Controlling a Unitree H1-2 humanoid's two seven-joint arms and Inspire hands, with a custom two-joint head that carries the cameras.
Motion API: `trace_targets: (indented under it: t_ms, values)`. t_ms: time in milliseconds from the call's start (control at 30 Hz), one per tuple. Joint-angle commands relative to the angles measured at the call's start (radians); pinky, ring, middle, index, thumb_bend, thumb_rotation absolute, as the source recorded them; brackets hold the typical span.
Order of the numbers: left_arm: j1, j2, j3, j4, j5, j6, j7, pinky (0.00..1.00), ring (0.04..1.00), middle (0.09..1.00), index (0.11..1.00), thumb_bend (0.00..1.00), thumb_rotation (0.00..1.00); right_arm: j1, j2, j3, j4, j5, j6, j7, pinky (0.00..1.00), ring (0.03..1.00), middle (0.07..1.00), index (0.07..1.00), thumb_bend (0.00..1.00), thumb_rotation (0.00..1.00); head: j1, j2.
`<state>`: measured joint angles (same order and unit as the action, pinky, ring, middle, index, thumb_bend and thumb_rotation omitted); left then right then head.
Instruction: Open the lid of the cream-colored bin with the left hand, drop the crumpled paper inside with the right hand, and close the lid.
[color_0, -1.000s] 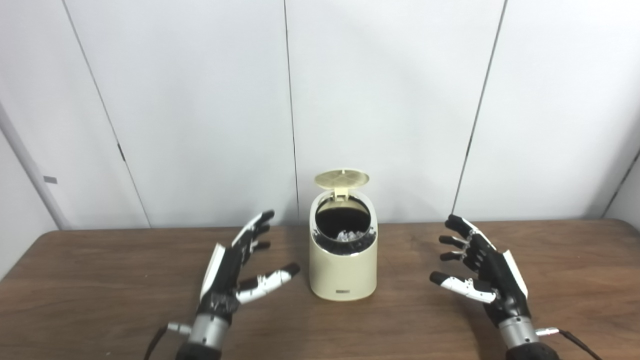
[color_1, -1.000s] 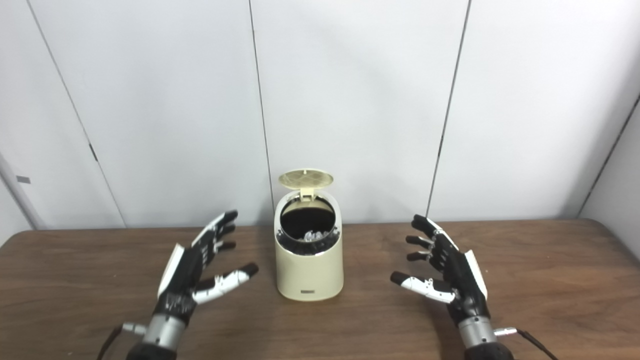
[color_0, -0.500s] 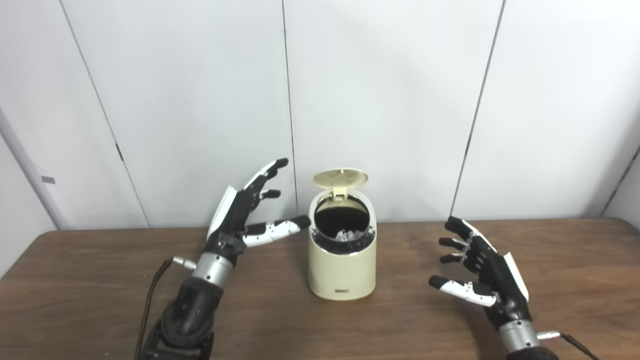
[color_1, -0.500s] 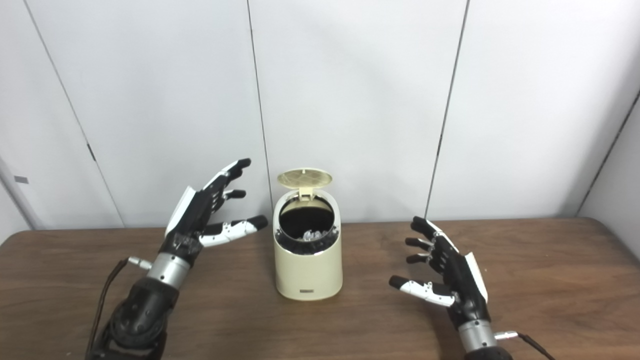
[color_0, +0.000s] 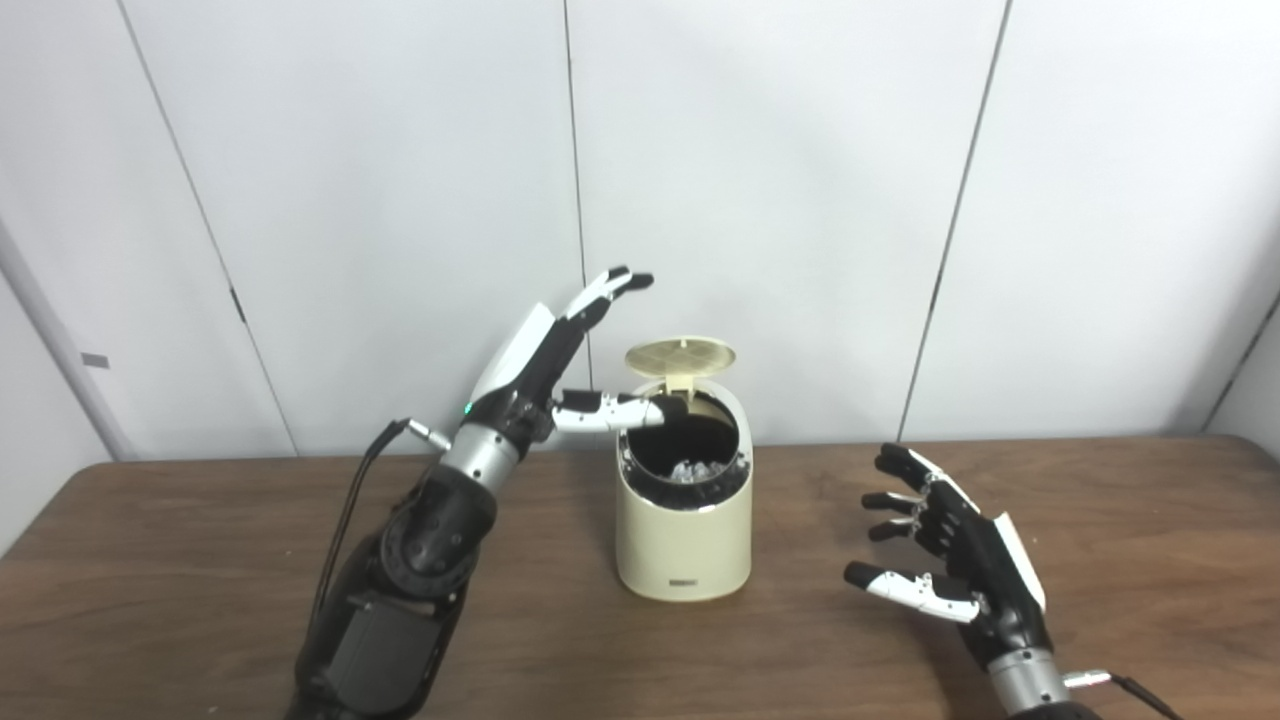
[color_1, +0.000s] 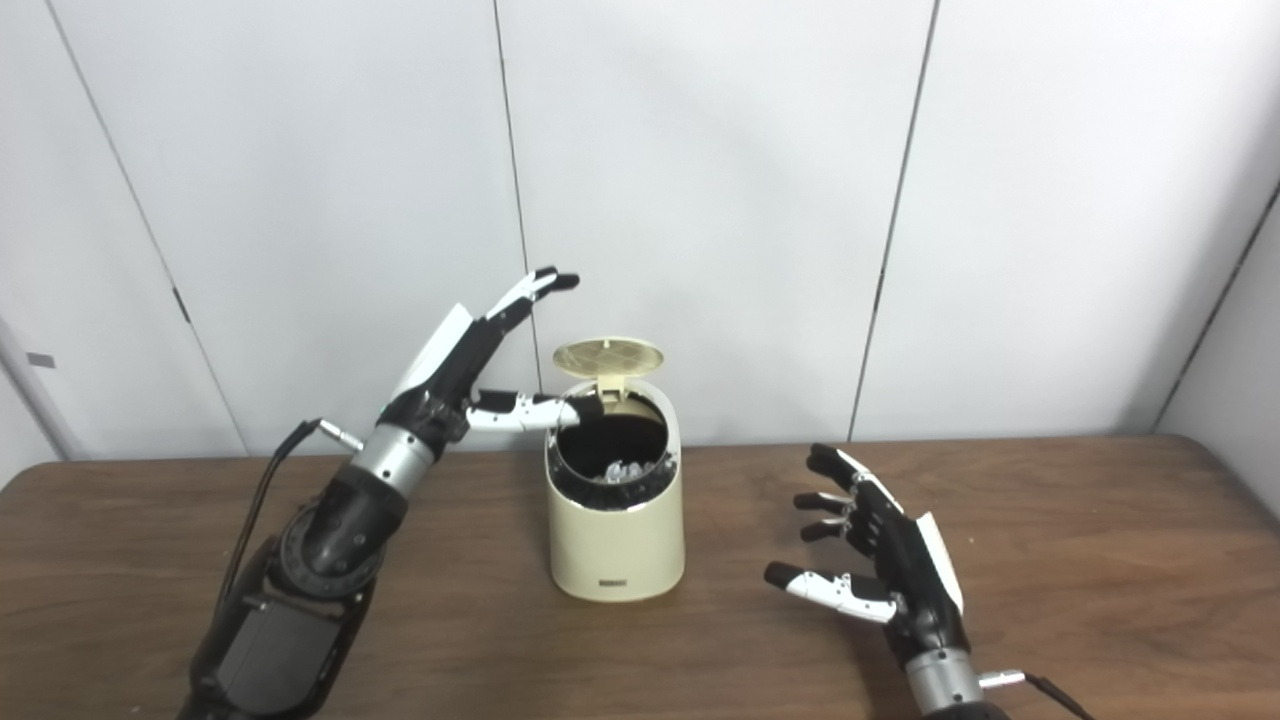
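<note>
**Left eye view: lid up, paper inside, left hand poised to close**

Raised beside the bin's (color_0: 684, 520) upper left rim, with fingers spread and nothing held: left hand (color_0: 555, 375), thumb pointing across toward the rear of the opening near the hinge, upper fingers reaching up and over toward the lid (color_0: 681, 354). Placed that way, by the look of it, to come down on the lid from above and behind and tip it forward. Cannot tell whether the thumb tip touches the rim or only crosses in front of it.

Held low over the desk (color_0: 200, 580) to the right of the bin, well apart from it: right hand (color_0: 955, 560), fingers splayed and empty, palm turned inward. Kept clear, probably, so as not to block the lid's swing.

Standing upright near the middle of the desk, somewhat toward its far edge: cream-colored, rounded body, sloped top opening with a dark interior and a shiny inner ring, small label low on the front. Hinged at the back and tilted up almost level above the opening, showing a ribbed underside. Lying inside, toward the front of the opening: pale, faceted crumpled paper (color_0: 697, 468).

Judged from this: opening and dropping done, closing not yet done.
</note>
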<state>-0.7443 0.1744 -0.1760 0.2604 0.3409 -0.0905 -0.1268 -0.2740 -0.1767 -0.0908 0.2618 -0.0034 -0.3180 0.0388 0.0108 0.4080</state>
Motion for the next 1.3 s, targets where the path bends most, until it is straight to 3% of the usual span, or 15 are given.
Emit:
trace_targets:
  t_ms: [0, 200, 467, 700, 1100, 1267]
  values:
    - [-0.061, 0.016, -0.002, -0.004, 0.008, -0.015, 0.001, 0.97, 1.000, 1.000, 0.961, 0.97, 0.45, -0.006, 0.009, 0.002, -0.014, -0.004, -0.010, -0.015, 0.54, 0.700, 0.848, 0.830, 0.80, 0.23, 0.000, 0.001]
    - [-0.071, 0.030, -0.032, 0.004, 0.031, -0.023, -0.029, 0.89, 1.000, 0.993, 0.956, 0.99, 0.47, -0.011, 0.017, 0.001, -0.013, -0.004, -0.005, -0.019, 0.54, 0.692, 0.848, 0.830, 0.80, 0.23, -0.005, 0.000]
    - [-0.063, 0.050, -0.048, -0.028, 0.024, -0.007, -0.088, 0.95, 1.000, 0.927, 0.901, 0.98, 0.48, -0.017, 0.025, 0.005, -0.010, -0.024, -0.007, -0.037, 0.54, 0.696, 0.847, 0.829, 0.80, 0.23, -0.009, 0.001]
    - [-0.057, 0.071, -0.058, -0.074, 0.058, 0.030, -0.119, 0.95, 1.000, 0.863, 0.798, 0.98, 0.52, -0.021, 0.032, 0.009, -0.016, -0.058, -0.002, -0.060, 0.54, 0.681, 0.838, 0.828, 0.80, 0.26, -0.016, 0.000]
    - [-0.040, 0.099, -0.067, -0.112, 0.091, 0.025, -0.134, 0.98, 1.000, 0.862, 0.801, 0.99, 0.55, -0.014, 0.055, 0.025, -0.067, -0.066, 0.042, -0.075, 0.51, 0.673, 0.836, 0.830, 0.79, 0.27, -0.033, 0.013]
    - [-0.028, 0.112, -0.072, -0.133, 0.099, 0.017, -0.147, 0.98, 1.000, 0.824, 0.777, 0.98, 0.50, -0.014, 0.061, 0.029, -0.073, -0.072, 0.038, -0.081, 0.52, 0.673, 0.837, 0.830, 0.79, 0.28, -0.043, 0.018]
